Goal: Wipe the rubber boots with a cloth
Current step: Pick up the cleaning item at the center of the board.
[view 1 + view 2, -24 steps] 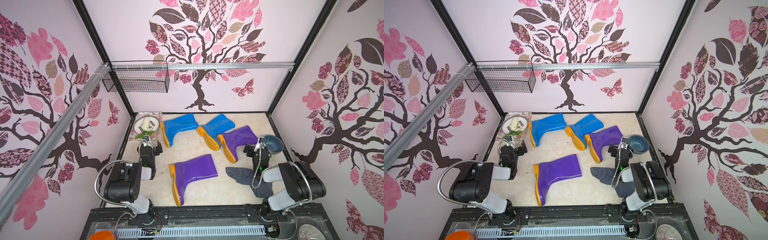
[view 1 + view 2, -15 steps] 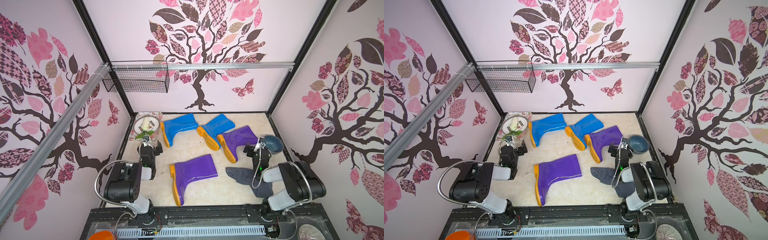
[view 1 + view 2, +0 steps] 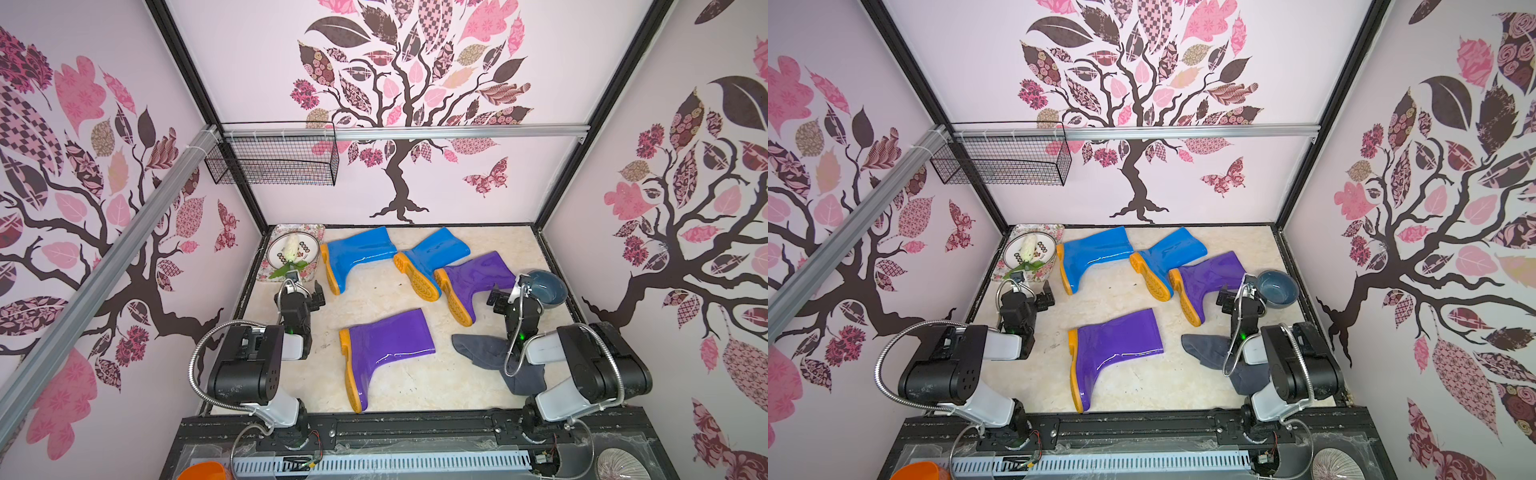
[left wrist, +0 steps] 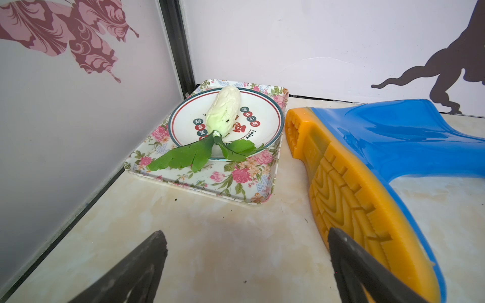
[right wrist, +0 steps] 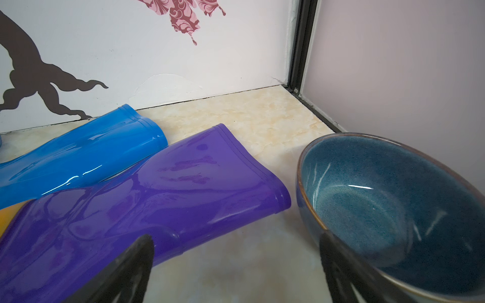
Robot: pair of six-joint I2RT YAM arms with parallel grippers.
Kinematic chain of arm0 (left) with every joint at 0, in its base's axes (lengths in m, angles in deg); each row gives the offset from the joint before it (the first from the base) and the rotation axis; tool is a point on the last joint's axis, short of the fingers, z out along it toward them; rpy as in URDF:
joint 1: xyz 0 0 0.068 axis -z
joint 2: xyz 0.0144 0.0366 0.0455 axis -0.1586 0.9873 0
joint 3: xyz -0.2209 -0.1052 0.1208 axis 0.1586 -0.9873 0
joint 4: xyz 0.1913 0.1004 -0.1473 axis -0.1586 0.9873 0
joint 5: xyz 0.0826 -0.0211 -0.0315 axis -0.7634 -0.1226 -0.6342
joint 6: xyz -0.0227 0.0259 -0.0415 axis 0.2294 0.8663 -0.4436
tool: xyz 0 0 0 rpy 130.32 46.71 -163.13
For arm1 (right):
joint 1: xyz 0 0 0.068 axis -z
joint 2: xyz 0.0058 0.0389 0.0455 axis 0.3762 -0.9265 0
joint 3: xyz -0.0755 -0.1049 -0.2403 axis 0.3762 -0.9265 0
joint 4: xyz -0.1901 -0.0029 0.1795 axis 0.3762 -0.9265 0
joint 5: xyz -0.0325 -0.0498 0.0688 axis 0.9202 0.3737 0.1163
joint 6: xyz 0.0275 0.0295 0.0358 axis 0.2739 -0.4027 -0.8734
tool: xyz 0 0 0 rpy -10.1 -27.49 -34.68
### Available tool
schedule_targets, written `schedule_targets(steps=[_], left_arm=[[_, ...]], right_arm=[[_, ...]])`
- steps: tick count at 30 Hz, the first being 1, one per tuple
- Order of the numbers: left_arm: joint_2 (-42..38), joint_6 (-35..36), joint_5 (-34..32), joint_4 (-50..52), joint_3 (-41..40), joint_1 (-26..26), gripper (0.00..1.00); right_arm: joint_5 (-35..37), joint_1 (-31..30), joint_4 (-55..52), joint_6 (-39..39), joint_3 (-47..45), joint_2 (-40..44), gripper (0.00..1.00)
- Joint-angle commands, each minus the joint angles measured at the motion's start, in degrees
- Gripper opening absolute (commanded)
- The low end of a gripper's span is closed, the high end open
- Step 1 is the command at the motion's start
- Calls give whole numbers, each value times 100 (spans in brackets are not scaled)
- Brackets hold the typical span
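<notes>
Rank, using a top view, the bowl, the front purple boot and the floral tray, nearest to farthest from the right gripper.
1. The bowl, beside the right gripper.
2. The front purple boot, centre, towards the robot.
3. The floral tray, back left corner.

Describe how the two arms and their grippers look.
The left arm and right arm both pair boxy black joint housings with pale grey-white links. A ribbed silver hose loops along each, and a small green light glows near each wrist. The left gripper and right gripper have dark, matte, tapering fingers.
</notes>
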Motion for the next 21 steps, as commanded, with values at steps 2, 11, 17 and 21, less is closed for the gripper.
schedule_targets(steps=[2, 11, 17, 21], left_arm=[[3, -8, -15, -130, -104, 1, 98], [-1937, -377, -474, 2381, 588, 173, 98], [-3148, -3444, -1642, 7297, 2541, 388, 98], [-3970, -3586, -386, 8204, 2828, 432, 98]], right_arm=[[-224, 123, -33, -22, 65, 51, 100], [105, 159, -2626, -900, 749, 2012, 100], [-207, 172, -5303, -3819, 1401, 3981, 100], [-1004, 73, -7684, -3590, 2493, 4025, 100]])
